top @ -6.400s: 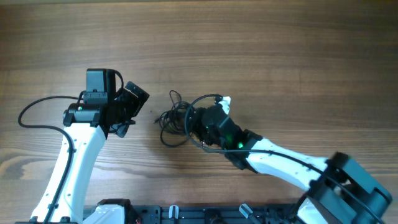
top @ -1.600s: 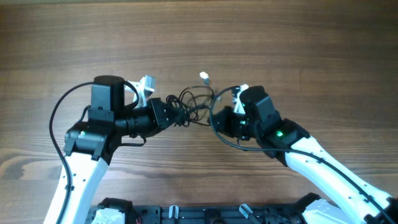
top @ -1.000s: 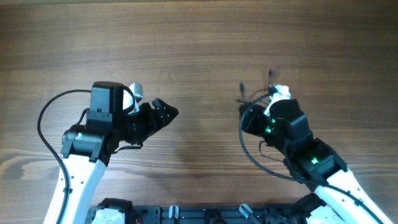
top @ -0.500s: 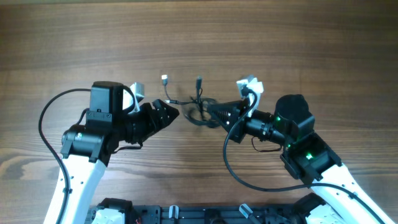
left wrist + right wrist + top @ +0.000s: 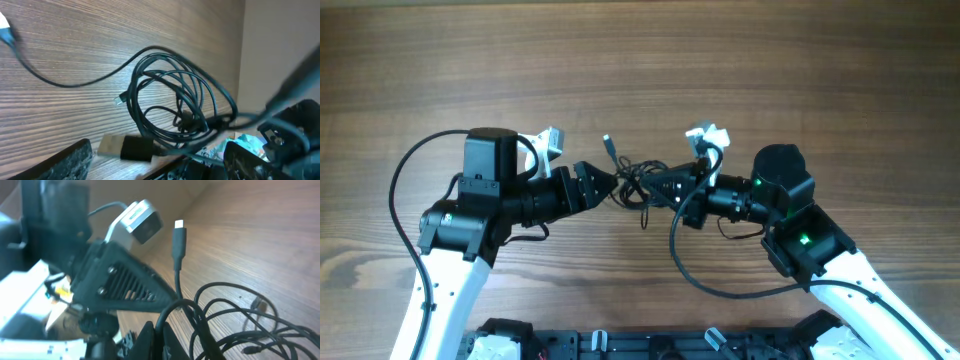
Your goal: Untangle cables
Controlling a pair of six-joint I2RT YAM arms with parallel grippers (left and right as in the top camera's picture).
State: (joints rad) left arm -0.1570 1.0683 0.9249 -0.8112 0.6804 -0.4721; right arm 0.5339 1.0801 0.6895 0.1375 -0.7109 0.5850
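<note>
Grips the tangled cables (image 5: 638, 186) at mid-frame with the right hand (image 5: 665, 187), pinched narrow on the strands; spreads the left hand (image 5: 605, 180) wide just left of the tangle.

1. Overhead view looks straight down on the desk (image 5: 770, 60) from well above, with both arms entering from the bottom edge;
2. Left wrist view sits low and close over the cables (image 5: 175, 105) (its own fingers (image 5: 65, 161) frame the bottom corners);
3. Right wrist view is equally near and faces back toward the left claw (image 5: 160, 297); all three views share the cable tangle.
</note>
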